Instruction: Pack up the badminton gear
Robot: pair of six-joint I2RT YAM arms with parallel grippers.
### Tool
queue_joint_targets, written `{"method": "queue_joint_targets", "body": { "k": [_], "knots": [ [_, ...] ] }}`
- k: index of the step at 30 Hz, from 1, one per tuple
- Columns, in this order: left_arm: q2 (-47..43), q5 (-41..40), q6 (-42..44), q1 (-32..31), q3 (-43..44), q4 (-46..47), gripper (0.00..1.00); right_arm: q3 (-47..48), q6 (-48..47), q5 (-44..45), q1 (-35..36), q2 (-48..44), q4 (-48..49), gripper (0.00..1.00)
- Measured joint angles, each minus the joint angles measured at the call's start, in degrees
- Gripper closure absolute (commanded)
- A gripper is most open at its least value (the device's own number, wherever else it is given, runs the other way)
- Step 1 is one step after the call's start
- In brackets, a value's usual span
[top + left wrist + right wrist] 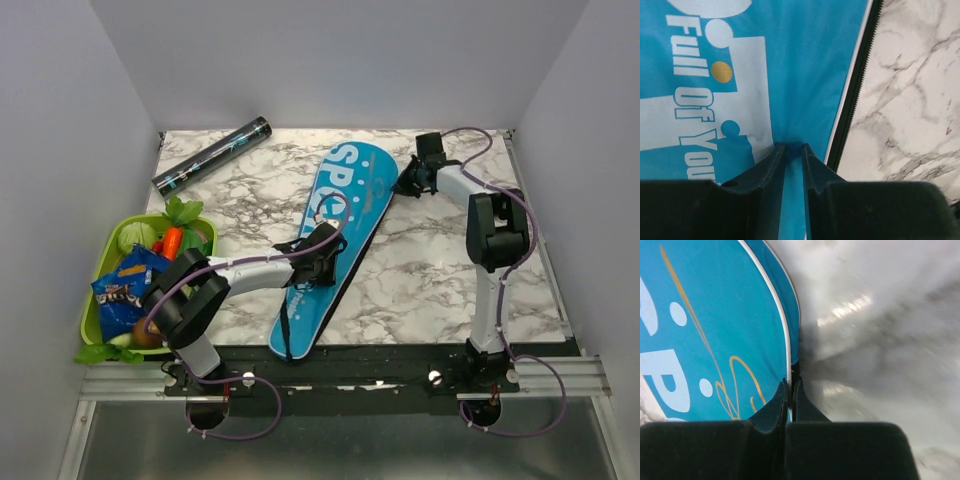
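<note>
We see the long blue racket cover (345, 215) lying flat and diagonally across the middle of the marble table (430, 280), its wide "SPORT" end toward the far side and its narrow end reaching the near edge. The left gripper (320, 255) sits on the cover's middle; in the left wrist view its jaws (793, 146) are drawn nearly together, pinching a small pucker of the blue fabric beside the black zip (855, 90). The right gripper (408, 183) meets the cover's far right edge. Its jaws (791, 382) are closed on the white-piped rim there. The dark slim tube (212, 155) lies at the far left corner, well apart from the cover. At the left edge stands a green basket (92, 310) holding a carrot (172, 241), leafy greens and a blue snack packet (125, 290).
</note>
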Motion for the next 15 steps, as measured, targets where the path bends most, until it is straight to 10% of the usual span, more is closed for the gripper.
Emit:
{"method": "queue_joint_targets", "body": {
  "k": [15],
  "knots": [
    [-9.2, -6.8, -0.1, -7.2, 5.0, -16.6, 0.72, -40.3, 17.4, 11.9, -1.3, -35.2, -0.1, 0.99]
  ]
}}
